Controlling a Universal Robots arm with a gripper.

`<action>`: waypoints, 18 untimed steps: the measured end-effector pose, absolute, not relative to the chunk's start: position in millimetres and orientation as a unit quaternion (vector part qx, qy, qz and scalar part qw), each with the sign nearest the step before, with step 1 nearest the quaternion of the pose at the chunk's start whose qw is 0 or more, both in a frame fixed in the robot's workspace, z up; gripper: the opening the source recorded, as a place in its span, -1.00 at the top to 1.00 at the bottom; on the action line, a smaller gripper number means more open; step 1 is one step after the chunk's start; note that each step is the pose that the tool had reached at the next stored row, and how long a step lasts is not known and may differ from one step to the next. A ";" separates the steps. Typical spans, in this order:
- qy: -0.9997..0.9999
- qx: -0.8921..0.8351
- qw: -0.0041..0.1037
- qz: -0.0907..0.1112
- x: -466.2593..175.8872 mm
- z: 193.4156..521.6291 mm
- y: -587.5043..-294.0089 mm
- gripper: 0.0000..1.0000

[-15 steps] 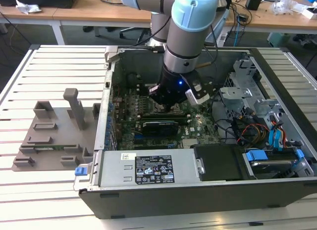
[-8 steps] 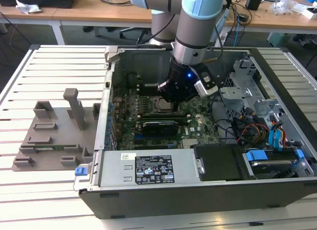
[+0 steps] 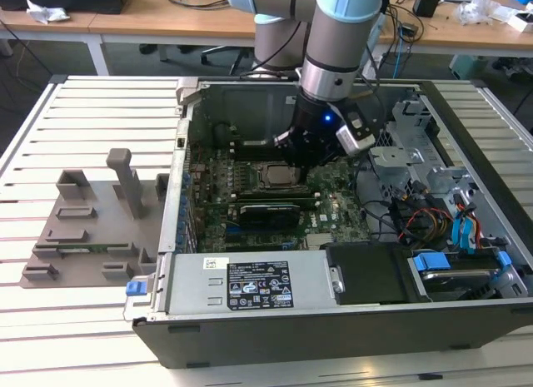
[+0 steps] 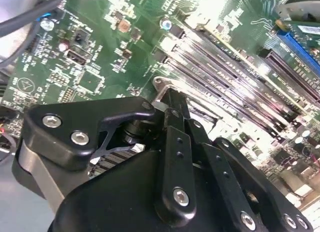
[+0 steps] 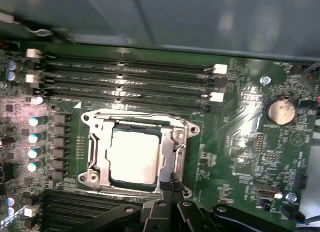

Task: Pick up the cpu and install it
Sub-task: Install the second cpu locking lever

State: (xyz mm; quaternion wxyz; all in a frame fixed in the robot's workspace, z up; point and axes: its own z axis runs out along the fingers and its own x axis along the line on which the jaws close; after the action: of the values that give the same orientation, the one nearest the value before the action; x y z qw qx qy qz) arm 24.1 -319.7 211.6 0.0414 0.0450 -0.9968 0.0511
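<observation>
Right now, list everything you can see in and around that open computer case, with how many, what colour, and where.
Small flat square silvery-grey cpu: one, seated within the metal socket frame on the board.
Green motherboard: one, on the floor of the case.
Long black memory slots: about eight, in a bank on each side of the socket.
Round silver coin battery: one, on the board beyond the slots' ends.
Long black expansion card: one, beside the socket in the exterior view.
Grey metal power supply box: one, at the case's near edge.
Grey moulded fixture: one, on the slatted table at the exterior view's left.
Black tool: one, tips at the socket frame's edge.
</observation>
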 end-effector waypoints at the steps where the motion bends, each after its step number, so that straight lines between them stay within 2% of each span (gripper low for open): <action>1: -0.997 0.045 0.042 0.054 24.3 212.0 -317.1 0.79; 8: -0.997 0.045 0.042 0.054 24.2 238.1 -316.4 0.79; 12: -0.997 0.045 0.041 0.037 23.2 244.8 -316.3 0.79; 18: -0.998 0.044 0.040 0.028 20.5 261.9 -316.3 0.79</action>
State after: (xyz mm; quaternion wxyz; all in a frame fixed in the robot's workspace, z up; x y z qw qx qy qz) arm 20.5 -316.3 261.9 0.0401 0.0440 -0.9978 0.0284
